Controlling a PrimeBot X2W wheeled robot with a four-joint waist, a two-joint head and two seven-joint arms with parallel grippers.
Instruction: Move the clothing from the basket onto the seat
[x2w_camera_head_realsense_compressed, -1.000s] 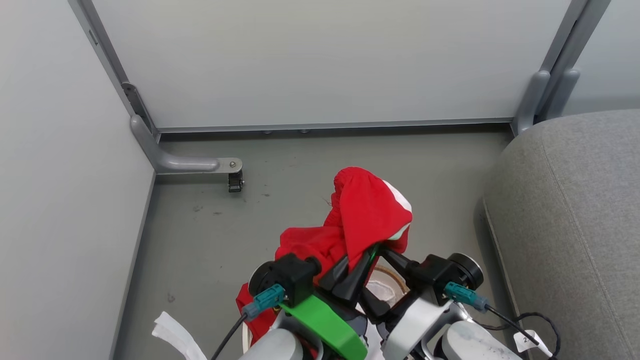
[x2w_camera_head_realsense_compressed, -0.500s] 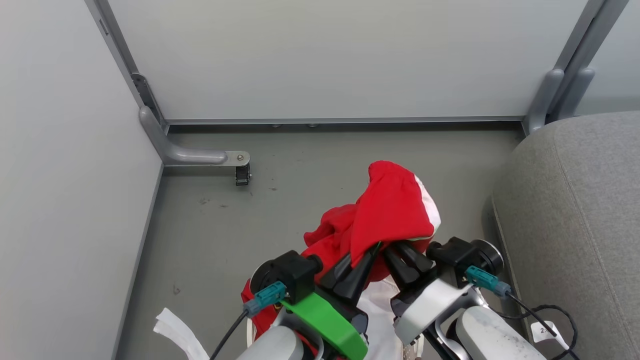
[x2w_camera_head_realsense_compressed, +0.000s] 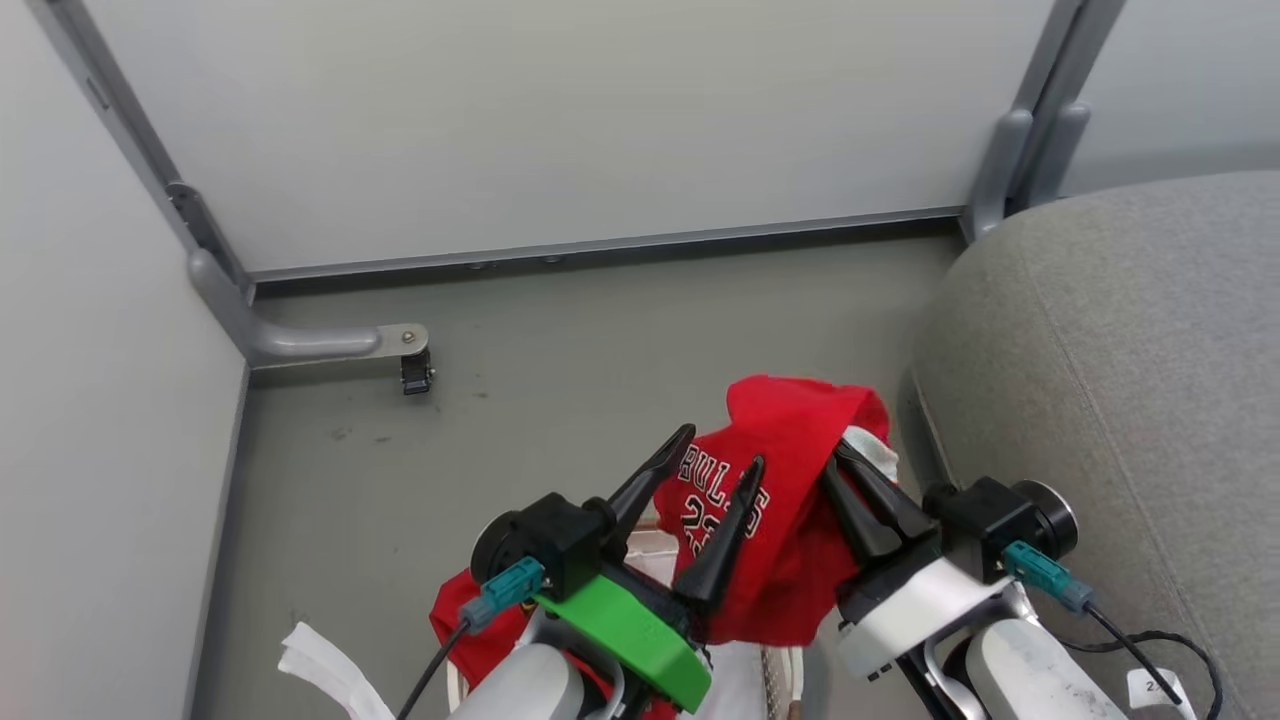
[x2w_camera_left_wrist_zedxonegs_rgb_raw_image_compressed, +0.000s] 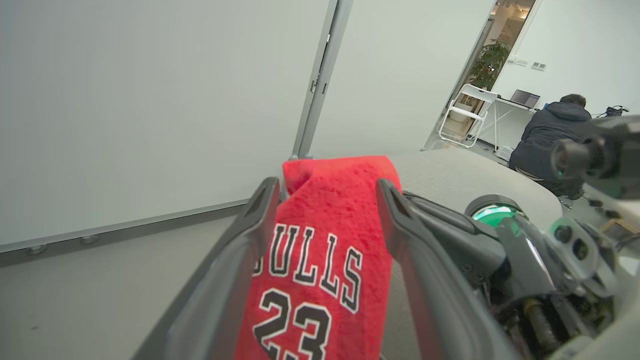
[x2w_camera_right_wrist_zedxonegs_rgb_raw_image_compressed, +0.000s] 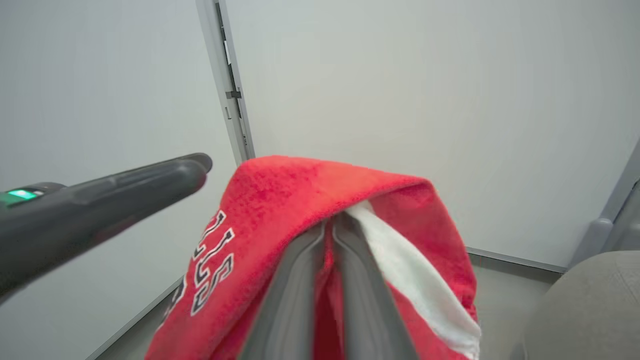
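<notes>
A bright red piece of clothing (x2w_camera_head_realsense_compressed: 790, 480) with white-edged black "BULLS 23" lettering hangs above the floor, with my right gripper (x2w_camera_head_realsense_compressed: 838, 452) shut on its top fold. My left gripper (x2w_camera_head_realsense_compressed: 722, 448) stands open just left of it, its fingers either side of the lettering without pinching. In the left wrist view the clothing (x2w_camera_left_wrist_zedxonegs_rgb_raw_image_compressed: 320, 260) hangs between the spread fingers of the left gripper (x2w_camera_left_wrist_zedxonegs_rgb_raw_image_compressed: 327, 187). The right gripper (x2w_camera_right_wrist_zedxonegs_rgb_raw_image_compressed: 330, 227) clamps red cloth and white trim in its own view. More red clothing (x2w_camera_head_realsense_compressed: 455, 625) lies below my left arm. The basket (x2w_camera_head_realsense_compressed: 770, 672) is mostly hidden under my arms. The grey seat (x2w_camera_head_realsense_compressed: 1120, 350) is at the right.
Pale partition walls close off the back and left. A metal foot with a caster (x2w_camera_head_realsense_compressed: 410, 365) juts onto the grey floor. A white fabric strip (x2w_camera_head_realsense_compressed: 320, 660) lies at the lower left. A person (x2w_camera_left_wrist_zedxonegs_rgb_raw_image_compressed: 545, 135) sits at a desk beyond the seat, near a white chair (x2w_camera_left_wrist_zedxonegs_rgb_raw_image_compressed: 465, 115).
My left gripper has opened and let go of the clothing, which now hangs from the shut right gripper with its lettering showing. The head camera has also shifted.
</notes>
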